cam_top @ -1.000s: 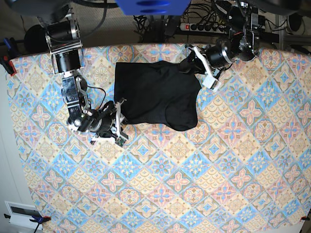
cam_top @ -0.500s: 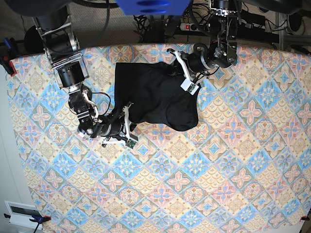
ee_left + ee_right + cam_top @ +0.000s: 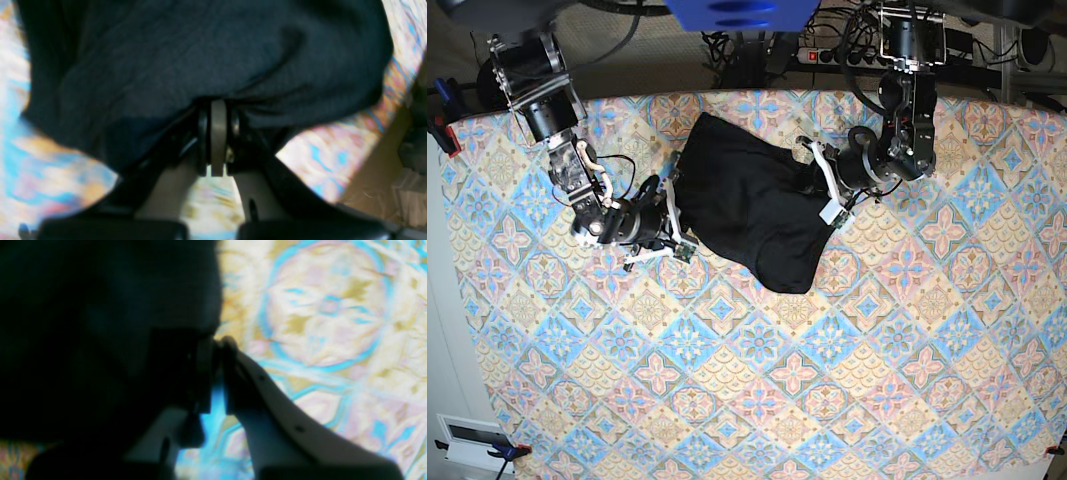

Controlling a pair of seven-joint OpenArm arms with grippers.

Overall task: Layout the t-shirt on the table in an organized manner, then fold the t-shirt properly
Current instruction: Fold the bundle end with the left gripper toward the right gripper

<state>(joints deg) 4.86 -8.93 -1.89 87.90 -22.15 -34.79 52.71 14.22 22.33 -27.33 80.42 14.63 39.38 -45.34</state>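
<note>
The black t-shirt point(image 3: 752, 200) lies bunched in a slanted, narrowed heap on the far middle of the patterned table point(image 3: 877, 350). At its right edge sits my left gripper point(image 3: 827, 196). In the left wrist view that left gripper point(image 3: 218, 111) is shut, with a fold of t-shirt point(image 3: 200, 60) pinched at its tips. My right gripper point(image 3: 673, 216) is at the shirt's left edge. Seen from the right wrist, the right gripper point(image 3: 217, 350) has its tips together on the hem of the t-shirt point(image 3: 100, 323), which drapes over one finger.
A power strip and cables point(image 3: 847, 52) lie beyond the table's far edge. A blue fixture point(image 3: 742, 12) hangs over the far middle. A clamp point(image 3: 442, 132) grips the far left corner, and a white box point(image 3: 472, 440) sits off the near left corner.
The left gripper swung from the far right corner down along the shirt's right side, dragging fabric. The right gripper moved to the shirt's left edge and shut. The shirt is now narrower and slanted.
</note>
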